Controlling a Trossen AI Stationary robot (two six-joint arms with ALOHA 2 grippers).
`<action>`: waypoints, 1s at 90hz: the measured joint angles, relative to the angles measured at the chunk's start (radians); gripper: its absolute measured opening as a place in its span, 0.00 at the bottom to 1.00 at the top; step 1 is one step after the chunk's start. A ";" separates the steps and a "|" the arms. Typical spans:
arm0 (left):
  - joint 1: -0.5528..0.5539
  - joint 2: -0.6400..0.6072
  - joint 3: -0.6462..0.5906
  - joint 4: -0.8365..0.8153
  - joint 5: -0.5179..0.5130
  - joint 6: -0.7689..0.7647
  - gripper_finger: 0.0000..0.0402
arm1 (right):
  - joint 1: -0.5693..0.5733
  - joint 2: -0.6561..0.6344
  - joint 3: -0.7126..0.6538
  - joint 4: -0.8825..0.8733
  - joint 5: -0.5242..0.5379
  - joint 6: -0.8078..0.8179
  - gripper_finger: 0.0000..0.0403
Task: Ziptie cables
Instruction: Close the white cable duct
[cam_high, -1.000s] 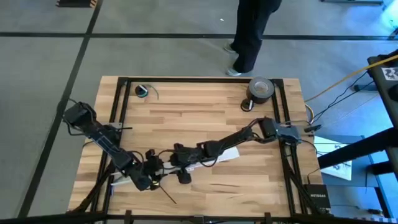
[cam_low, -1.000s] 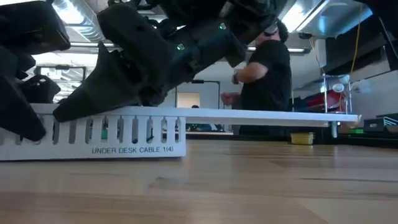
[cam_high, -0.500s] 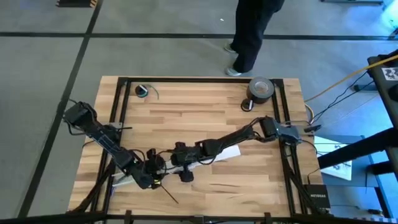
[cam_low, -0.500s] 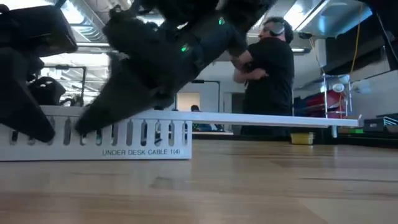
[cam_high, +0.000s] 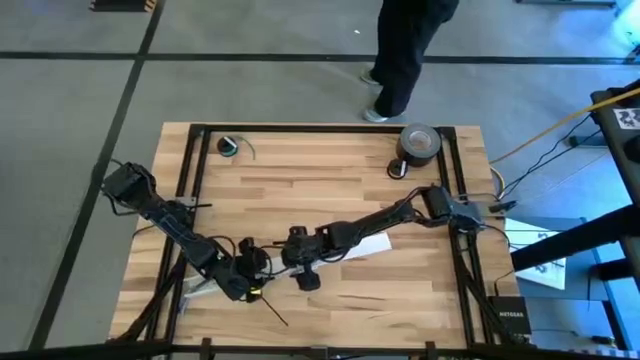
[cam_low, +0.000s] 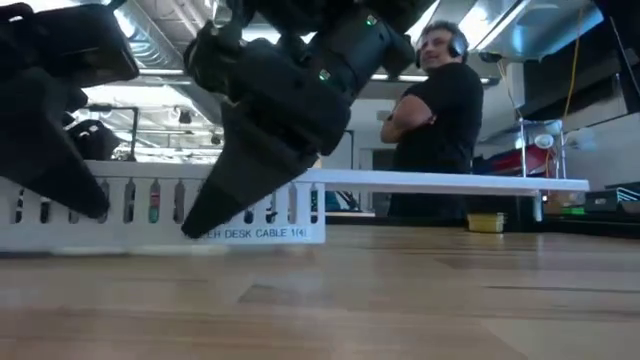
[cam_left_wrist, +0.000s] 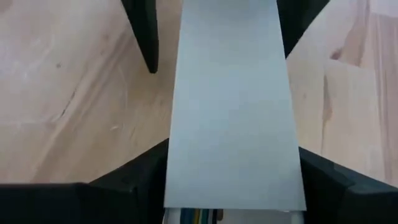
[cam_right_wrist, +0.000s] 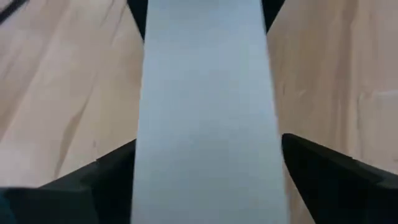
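From above, the left tool and right tool meet over the white slotted strip at the table's near left; a thin black ziptie lies just beside them. The low view shows the strip labelled "UNDER DESK CABLE". Each wrist view shows fingers straddling the strip, apart; coloured cables peek from its end.

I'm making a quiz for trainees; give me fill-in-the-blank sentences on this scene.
1. The printed label on the white slotted strip begins UNDER DESK ____.
2. The roll of tape lies near the table's far ____ corner in the high view.
3. Beyond the table stands a ____ in dark clothes.

Missing words: CABLE; right; person.
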 joint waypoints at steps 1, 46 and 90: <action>0.000 0.000 0.000 0.000 0.000 0.000 0.60 | 0.000 0.000 0.000 -0.001 0.000 -0.003 0.82; 0.024 -0.002 0.000 0.001 0.001 -0.051 0.64 | -0.001 0.000 -0.001 -0.041 -0.021 -0.014 0.52; 0.028 -0.075 0.093 -0.214 0.072 0.002 0.80 | 0.000 -0.009 0.000 -0.124 -0.005 -0.035 0.55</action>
